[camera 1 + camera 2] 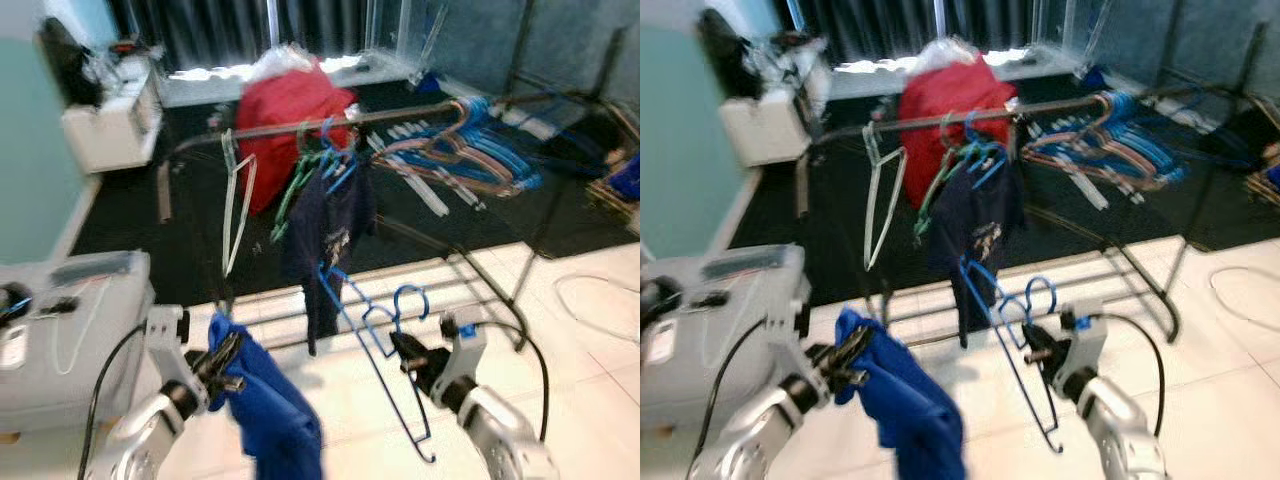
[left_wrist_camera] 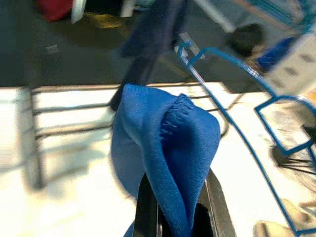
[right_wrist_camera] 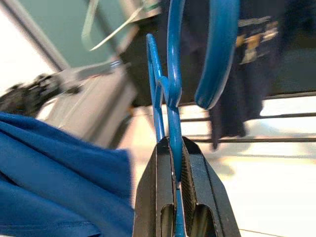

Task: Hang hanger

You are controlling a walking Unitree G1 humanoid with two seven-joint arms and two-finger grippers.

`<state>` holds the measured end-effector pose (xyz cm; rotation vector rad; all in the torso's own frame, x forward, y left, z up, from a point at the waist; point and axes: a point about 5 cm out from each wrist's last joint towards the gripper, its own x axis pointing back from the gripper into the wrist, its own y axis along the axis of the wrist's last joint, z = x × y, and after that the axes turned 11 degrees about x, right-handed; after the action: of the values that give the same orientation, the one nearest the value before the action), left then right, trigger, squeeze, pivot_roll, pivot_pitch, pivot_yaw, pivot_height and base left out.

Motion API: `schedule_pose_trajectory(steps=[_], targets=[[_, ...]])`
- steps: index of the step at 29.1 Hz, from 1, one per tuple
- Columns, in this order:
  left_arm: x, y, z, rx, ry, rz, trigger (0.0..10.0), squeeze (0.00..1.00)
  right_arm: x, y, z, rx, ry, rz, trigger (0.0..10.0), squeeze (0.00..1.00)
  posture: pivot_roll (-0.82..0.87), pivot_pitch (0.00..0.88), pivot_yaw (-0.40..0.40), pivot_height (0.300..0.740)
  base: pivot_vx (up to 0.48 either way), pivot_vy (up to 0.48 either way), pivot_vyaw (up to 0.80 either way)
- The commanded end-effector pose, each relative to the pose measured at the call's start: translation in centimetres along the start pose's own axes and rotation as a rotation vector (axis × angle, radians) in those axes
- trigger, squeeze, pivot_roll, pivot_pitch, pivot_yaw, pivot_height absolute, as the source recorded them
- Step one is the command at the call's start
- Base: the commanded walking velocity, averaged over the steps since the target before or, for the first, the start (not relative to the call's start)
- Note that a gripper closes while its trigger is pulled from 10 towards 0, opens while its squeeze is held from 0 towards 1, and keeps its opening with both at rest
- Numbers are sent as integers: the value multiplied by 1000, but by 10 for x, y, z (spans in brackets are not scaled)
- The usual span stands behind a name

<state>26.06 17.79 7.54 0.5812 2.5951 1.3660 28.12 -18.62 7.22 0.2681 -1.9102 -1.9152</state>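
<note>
1. My right gripper [image 1: 402,349] sits in the lower right of the head view, clenched on the blue hanger [image 1: 375,345]. The wrist camera shows the thin blue wire pinched between my two black fingers [image 3: 159,185].
2. The hanger's long side slants from the middle of the frame down toward the lower right. Its hook [image 1: 410,296] curls up just above my fingers, with the open side facing down.
3. My left gripper [image 1: 222,360] is in the lower left of the frame, clamped on a blue garment [image 1: 265,405] whose cloth bulges out between the fingers and droops toward the bottom edge.
4. The rail [image 1: 420,112] runs across the upper middle of the picture, from left of centre to the upper right. It lies up and beyond the hanger, well apart from it.
5. The rail already holds a white hanger [image 1: 237,205], a dark shirt [image 1: 330,235] and a bunch of coloured hangers [image 1: 470,150] toward the upper right.
6. I judge that the right arm is the nearer one and already holds the load. The hook must rise toward the top of the frame and drop over the rail. The bare stretch between the white hanger and the dark shirt looks like the easiest landing spot.
</note>
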Motion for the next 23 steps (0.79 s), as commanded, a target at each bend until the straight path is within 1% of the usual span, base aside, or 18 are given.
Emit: schedule_pose_trajectory(steps=[1,9,23], targets=[[0,0,0,-24,-8,-3,10000,0,0,-3,2,19,15,3,10000,0,-31,0,67,740,-386,0,781],[-1,-2,0,-45,-19,2,10000,0,-1,-4,3,18,26,-6,10000,0,-28,0,68,740,-383,0,781],[-1,-2,0,-54,-37,15,10000,0,-1,-4,6,23,51,-12,10000,0,-25,0,71,740,-379,0,781]])
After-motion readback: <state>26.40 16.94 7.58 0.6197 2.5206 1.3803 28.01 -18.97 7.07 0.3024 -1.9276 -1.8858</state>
